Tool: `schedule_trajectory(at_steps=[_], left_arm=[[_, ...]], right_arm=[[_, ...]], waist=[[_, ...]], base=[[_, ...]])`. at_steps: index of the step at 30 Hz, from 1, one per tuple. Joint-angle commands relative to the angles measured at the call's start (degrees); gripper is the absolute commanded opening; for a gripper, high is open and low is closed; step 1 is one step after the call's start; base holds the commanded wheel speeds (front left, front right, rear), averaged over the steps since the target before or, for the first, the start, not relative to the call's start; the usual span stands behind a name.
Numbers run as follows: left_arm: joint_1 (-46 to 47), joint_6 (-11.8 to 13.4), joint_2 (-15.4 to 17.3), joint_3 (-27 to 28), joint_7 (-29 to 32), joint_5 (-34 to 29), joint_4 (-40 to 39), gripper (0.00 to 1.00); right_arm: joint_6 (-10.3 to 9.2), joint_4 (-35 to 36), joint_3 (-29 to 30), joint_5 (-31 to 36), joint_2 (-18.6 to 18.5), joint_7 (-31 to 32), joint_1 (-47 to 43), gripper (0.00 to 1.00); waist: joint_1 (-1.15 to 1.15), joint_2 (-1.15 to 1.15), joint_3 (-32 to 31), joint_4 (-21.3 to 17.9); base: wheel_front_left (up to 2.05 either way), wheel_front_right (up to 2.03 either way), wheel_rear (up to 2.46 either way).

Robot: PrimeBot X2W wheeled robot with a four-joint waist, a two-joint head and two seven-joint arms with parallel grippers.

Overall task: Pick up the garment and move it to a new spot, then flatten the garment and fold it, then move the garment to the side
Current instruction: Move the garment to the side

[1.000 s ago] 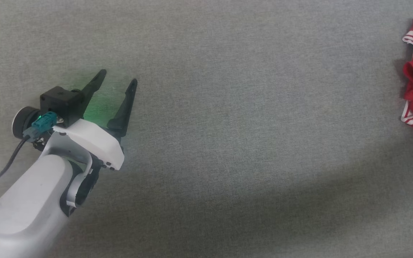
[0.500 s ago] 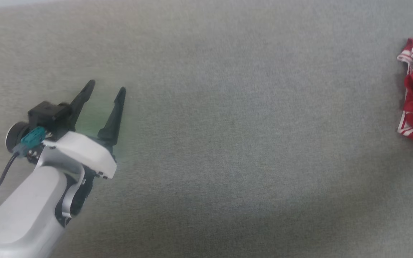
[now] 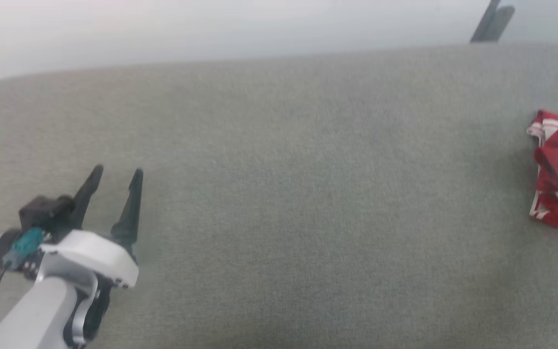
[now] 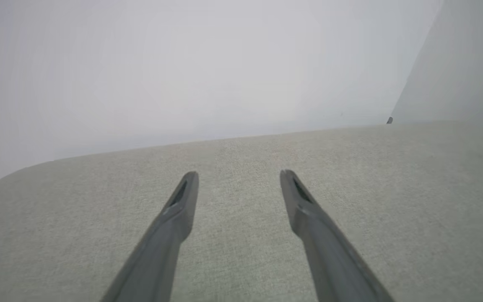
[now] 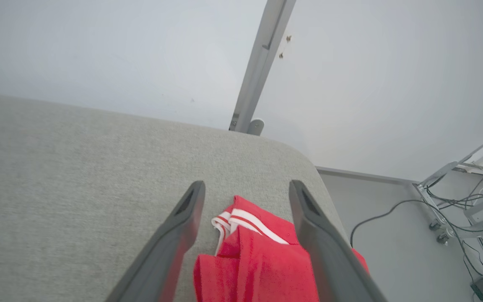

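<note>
garment: small red jersey shirt with red-white striped trim [image 3: 548, 194] is bunched at the right edge of the grey fabric surface [image 3: 308, 194] | right jaws: spread wide over it, nothing gripped | left jaws: spread wide, empty, well apart from it

A grey-green fabric tabletop [image 3: 308, 194] spreads across the head view, its far edge running from nine o'clock to three o'clock and rounding off at the nine o'clock end. Behind it stands a plain pale wall [image 3: 211, 29], evenly and softly lit. A grey metal post [image 3: 492, 22] rises at one o'clock. From the right wrist, a pale grey floor [image 5: 413, 260] lies at four o'clock, with black cables [image 5: 459, 205] trailing from a metal frame [image 5: 434, 174] at three o'clock.
</note>
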State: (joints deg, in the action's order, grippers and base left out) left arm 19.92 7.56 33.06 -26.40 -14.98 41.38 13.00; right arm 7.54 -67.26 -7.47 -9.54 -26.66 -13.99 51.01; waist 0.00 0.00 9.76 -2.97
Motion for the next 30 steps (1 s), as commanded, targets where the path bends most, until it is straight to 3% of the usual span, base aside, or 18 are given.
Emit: schedule_trajectory(at_steps=[1,8,13,30], left_arm=[[-1.44,0.09,-0.17,0.57,-0.21,-0.56,0.05,1.00],[-7.77,0.61,-0.42,4.08,-0.23,-1.73,-0.95,1.00],[-12.77,-0.65,-0.54,7.05,-0.23,-3.20,-2.78,1.00],[-23.62,-3.89,-5.81,18.04,-0.24,-9.94,-6.40,1.00]], right_arm=[[-0.11,0.79,0.10,-0.52,0.47,-0.63,-1.42,1.00],[-0.11,9.56,1.63,-1.06,3.76,-1.25,-9.29,1.00],[-0.11,17.67,4.31,-0.14,5.79,-1.25,-16.95,1.00],[-0.11,40.27,11.15,2.98,14.08,-1.24,-39.22,1.00]], waist=[[0.00,0.00,-2.64,1.12],[0.00,0.00,-7.66,2.52],[0.00,0.00,-10.29,3.46],[0.00,0.00,-13.23,5.13]], base=[[0.00,0.00,0.00],[0.00,0.00,0.00],[0.00,0.00,0.00],[0.00,0.00,0.00]])
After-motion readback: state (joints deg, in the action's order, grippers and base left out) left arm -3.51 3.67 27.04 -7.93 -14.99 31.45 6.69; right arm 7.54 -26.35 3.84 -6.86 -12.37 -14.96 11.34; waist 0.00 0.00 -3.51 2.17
